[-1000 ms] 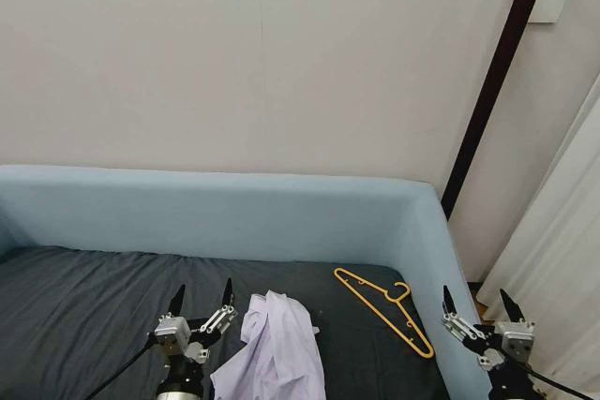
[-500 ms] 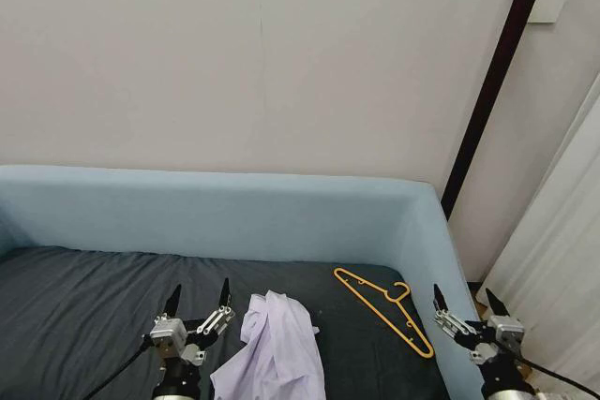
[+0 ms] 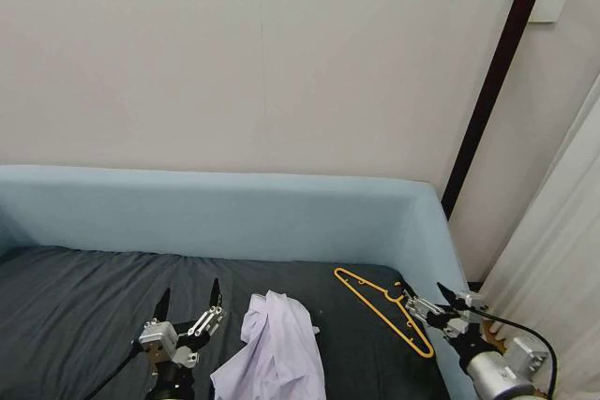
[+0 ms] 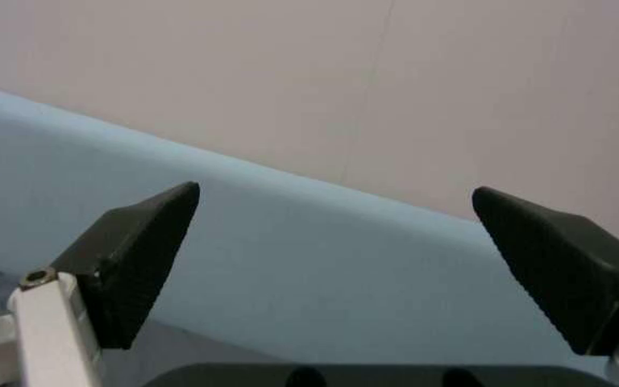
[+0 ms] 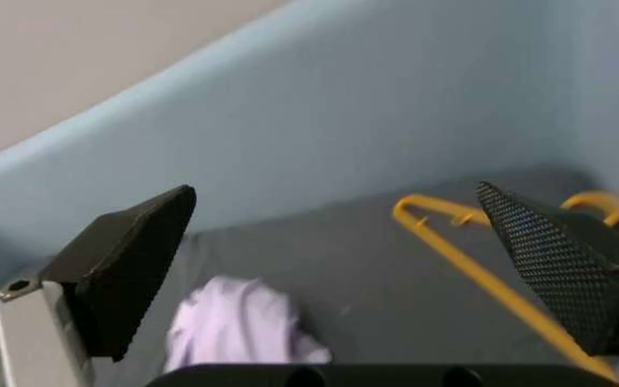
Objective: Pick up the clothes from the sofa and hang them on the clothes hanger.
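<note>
Right gripper (image 3: 427, 299) first: it hangs low at the sofa's (image 3: 234, 217) right end with its fingers spread wide, nothing between them, angled in toward the yellow hanger (image 3: 384, 311). That hanger lies flat on the dark seat cushion (image 3: 75, 297), hook end nearest the sofa arm, and from the head view your fingertips are right by that hook, though you can't tell from here whether they touch it. Through the right wrist view the right gripper (image 5: 337, 193) looks down the seat: the yellow hanger (image 5: 482, 266) runs close by one finger rather than centred in the gap, and the lilac garment (image 5: 234, 326) sits farther off toward the other. So this reads as the reach-in, and you'll want to square the gap over one straight bar of the hanger before closing, because a thin plastic bar on soft fabric is likely to slip or get pressed into the cushion. Over on the other side, the left gripper (image 3: 190, 299) is also spread and empty, pointing about level toward the backrest, just beside the lilac garment (image 3: 277, 344) and apart from it. The garment lies crumpled in a heap between the two grippers, near the middle of the seat. For that one, come down on the bunched top fold and pinch cloth only, not cushion.
</note>
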{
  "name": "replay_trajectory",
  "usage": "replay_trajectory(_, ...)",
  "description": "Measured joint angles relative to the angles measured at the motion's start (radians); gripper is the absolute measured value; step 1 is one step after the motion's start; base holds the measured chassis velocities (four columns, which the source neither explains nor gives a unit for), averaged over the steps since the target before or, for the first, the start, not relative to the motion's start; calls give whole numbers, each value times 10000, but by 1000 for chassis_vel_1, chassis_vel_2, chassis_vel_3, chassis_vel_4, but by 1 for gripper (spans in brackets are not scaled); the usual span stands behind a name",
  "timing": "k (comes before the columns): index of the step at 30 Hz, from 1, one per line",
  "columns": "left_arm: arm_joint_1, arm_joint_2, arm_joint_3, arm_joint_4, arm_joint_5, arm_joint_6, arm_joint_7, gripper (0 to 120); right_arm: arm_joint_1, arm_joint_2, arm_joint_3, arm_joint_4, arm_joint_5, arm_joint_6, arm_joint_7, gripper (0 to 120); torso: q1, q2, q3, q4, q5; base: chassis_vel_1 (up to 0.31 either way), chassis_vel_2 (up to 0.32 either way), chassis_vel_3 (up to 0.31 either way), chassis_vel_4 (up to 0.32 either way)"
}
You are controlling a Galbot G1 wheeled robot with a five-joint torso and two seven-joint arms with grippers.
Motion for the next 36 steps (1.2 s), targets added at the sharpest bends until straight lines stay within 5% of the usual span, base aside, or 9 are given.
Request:
replay_trajectory(8,301,-39,-316,-260,361,-93,-3,100,2678,781,-2307,-2532,1268,-1809,567,100,1,-1,1,1,-2,0,0,0,0)
replay_trajectory(21,642,-437,-396,-889,959,-232,14,100,4706,2376,-3335,-6498,495,-3122,-482,100,1,0,0,0,-3,0,0,0,0)
replay_trajectory(27,705,-573,-404,-879,1070,-342,-11,100,5340,2612,-3858,-7652,-856,-3128,-1893,100,1,-1,0,-1,-3,0,0,0,0)
replay_trajectory(36,608,-695,-407,-555,1141,-400,-31,100,5804,3187,-3987,-8449,-1073,-2771,-2077,100,1,-1,0,1,-2,0,0,0,0)
